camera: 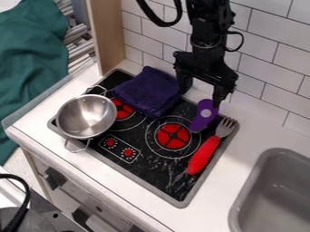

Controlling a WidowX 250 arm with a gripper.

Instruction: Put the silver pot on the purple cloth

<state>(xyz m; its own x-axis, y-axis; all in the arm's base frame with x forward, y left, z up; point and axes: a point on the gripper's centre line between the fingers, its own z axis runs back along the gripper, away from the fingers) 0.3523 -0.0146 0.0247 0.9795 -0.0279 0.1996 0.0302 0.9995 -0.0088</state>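
Note:
The silver pot [86, 116], a round metal bowl with wire handles, sits upright at the left front corner of the black stove, partly over its edge. The folded purple cloth [148, 92] lies at the stove's back left, to the right of the pot and apart from it. My gripper [200, 99] hangs above the stove's back edge, right of the cloth, with its two fingers spread apart and open. Nothing is held between them.
A purple utensil [205, 114] lies just below the gripper. A fork with a red handle [204, 155] lies on the stove's right side. The grey sink [275, 192] is at the lower right, the tiled wall [266, 59] behind, and a wooden panel [107, 34] at the back left.

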